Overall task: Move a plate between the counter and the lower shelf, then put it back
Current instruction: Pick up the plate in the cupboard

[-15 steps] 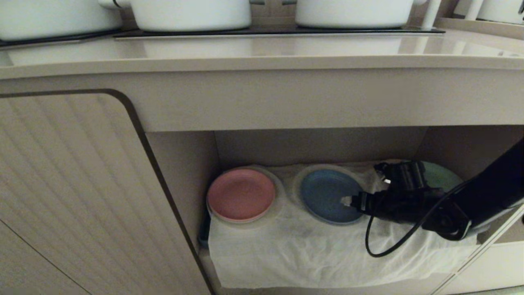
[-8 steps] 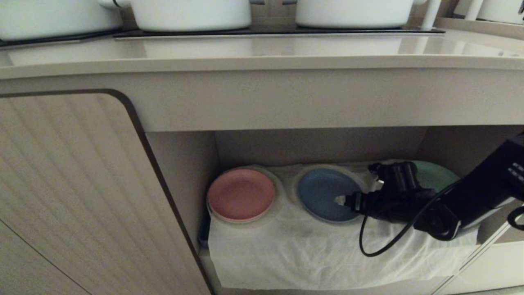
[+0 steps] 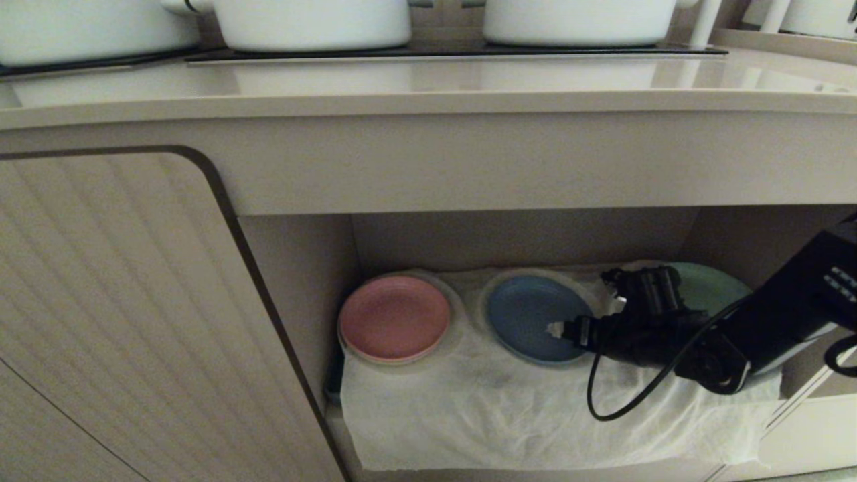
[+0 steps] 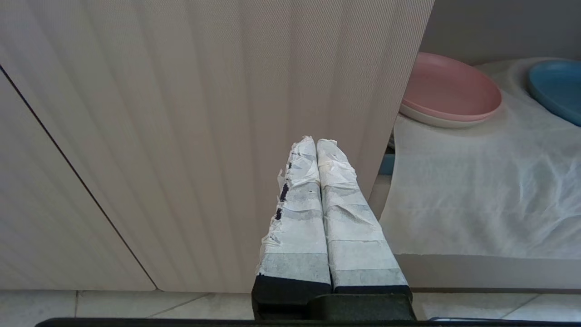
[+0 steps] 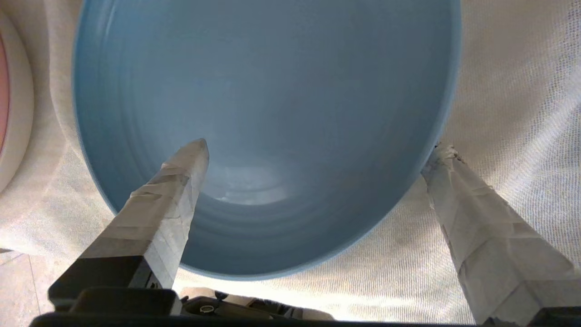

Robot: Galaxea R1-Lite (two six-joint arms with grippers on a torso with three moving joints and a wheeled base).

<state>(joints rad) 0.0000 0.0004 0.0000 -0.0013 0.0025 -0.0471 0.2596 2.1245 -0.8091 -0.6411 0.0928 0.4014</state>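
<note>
Now, light blue ringed plate (image 5: 272, 113) flat on white cloth (image 5: 513, 91), right tool (image 5: 317, 150) spread wide astride its rim.

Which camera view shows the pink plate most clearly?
The head view: the whole pink plate is visible on the white cloth, left of the blue plate. The left wrist view shows it at a low angle. The right wrist view catches only an edge sliver.

Low counter (image 3: 428, 100) overhead — plates (image 3: 394, 318) flanking

Right gripper (image 5: 317, 150) reaches forward, fingers spread wide (left gripper (image 4: 316, 144) pressed together).
</note>
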